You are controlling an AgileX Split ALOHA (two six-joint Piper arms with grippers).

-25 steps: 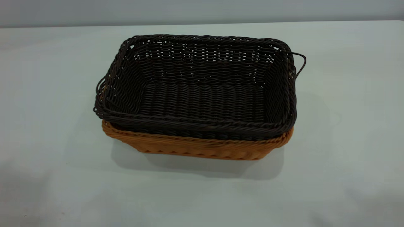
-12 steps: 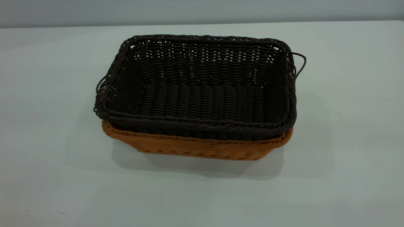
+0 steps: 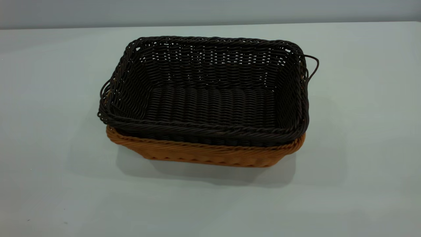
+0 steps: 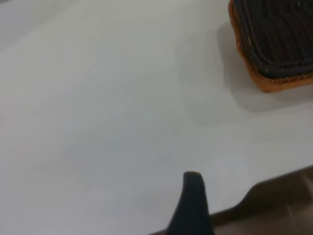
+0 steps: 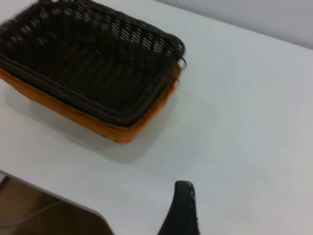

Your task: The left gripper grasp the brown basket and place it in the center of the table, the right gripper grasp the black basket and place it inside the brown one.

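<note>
The black basket (image 3: 210, 95) sits nested inside the brown basket (image 3: 204, 153), upright, in the middle of the table (image 3: 49, 98). Its rim stands a little above the brown rim. Neither gripper shows in the exterior view. In the left wrist view a dark part of my left gripper (image 4: 192, 203) hangs over bare table, far from the corner of the brown basket (image 4: 254, 73) and the black basket (image 4: 279, 34). In the right wrist view my right gripper (image 5: 182, 208) is also over bare table, apart from the black basket (image 5: 93, 63) and the brown basket (image 5: 117, 132).
The table edge and a brown surface beyond it (image 4: 279, 200) show near the left gripper. The same edge shows near the right gripper (image 5: 44, 215). A grey wall (image 3: 210, 11) runs behind the table.
The baskets have not moved. Faint shadows at the table's near left and right corners in the exterior view have faded away.
</note>
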